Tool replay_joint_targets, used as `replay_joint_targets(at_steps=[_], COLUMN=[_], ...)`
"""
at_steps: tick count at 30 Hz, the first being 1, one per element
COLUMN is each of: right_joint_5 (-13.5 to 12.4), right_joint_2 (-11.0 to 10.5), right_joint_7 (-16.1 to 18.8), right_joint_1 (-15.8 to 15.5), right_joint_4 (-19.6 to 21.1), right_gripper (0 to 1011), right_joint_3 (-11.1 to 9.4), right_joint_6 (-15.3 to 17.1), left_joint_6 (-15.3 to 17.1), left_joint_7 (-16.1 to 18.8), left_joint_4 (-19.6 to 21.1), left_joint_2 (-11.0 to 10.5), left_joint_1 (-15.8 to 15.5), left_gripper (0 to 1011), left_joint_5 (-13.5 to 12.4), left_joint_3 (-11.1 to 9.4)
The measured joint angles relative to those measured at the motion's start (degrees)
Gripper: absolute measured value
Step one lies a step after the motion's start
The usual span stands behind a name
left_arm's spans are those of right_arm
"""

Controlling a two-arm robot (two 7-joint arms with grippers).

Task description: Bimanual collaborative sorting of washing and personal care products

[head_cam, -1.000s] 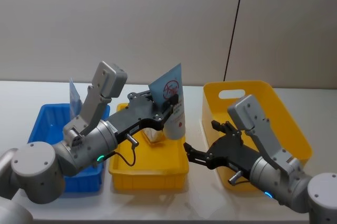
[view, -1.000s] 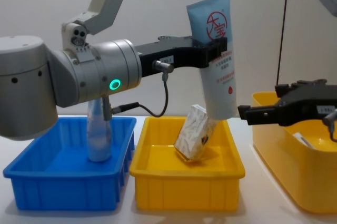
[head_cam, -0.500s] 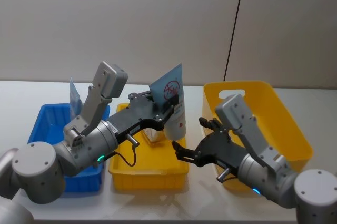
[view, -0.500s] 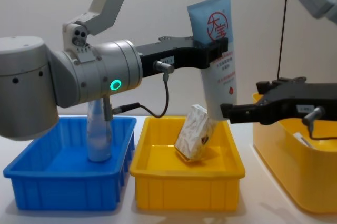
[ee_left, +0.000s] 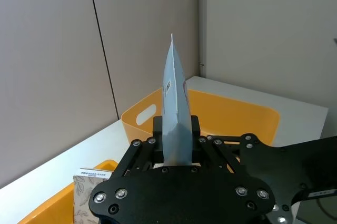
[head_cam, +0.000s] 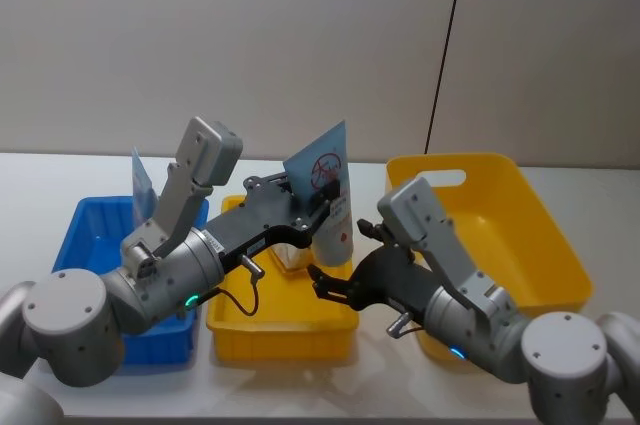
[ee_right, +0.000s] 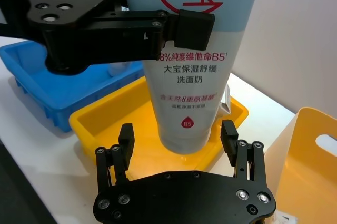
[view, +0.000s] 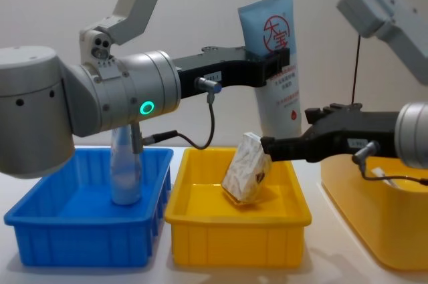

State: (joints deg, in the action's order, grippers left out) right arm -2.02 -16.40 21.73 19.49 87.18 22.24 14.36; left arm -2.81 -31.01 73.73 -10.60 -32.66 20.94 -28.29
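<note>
Right gripper [ee_right: 178, 132] moved in, light-blue red-logo tube [view: 274, 63] held upright

The left arm reached forward from the left side, its black gripper [view: 271, 70] clamped shut high up — fingers pressed flat against both faces of what it held. The right arm stretched across from the right side, lower down, and its black gripper [ee_right: 178, 135] stood with its two fingers [ee_right: 126, 138] spread wide apart — level, nothing between them gripped.
</note>
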Motion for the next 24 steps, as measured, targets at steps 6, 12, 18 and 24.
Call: replay_joint_targets(at_steps=[6,12,18,24], right_joint_5=[0.6,0.9,0.8,0.4], right_joint_2=[1.1,2.2,3.0,3.7], right_joint_7=[-0.7,-1.1,-1.2,-1.0], right_joint_1=[1.5,3.0,4.1,5.2], right_joint_4=[-2.4,-4.9,-6.7,-8.5], right_gripper=[1004,1000,842,679], right_joint_3=[0.6,1.0,1.2,1.4], right_joint_6=[-0.6,-0.9,-1.2,-1.4], left_joint_6=[0.0,0.0,0.0,0.0], left_joint_7=[0.0,0.0,0.0,0.0], left_joint_4=[0.0,0.0,0.0,0.0], left_joint_2=[0.0,0.0,0.0,0.0], left_joint_1=[0.0,0.0,0.0,0.0], left_gripper=[229,229,229,367], left_joint_5=[0.0,0.0,0.0,0.0], left_joint_3=[0.0,0.0,0.0,0.0])
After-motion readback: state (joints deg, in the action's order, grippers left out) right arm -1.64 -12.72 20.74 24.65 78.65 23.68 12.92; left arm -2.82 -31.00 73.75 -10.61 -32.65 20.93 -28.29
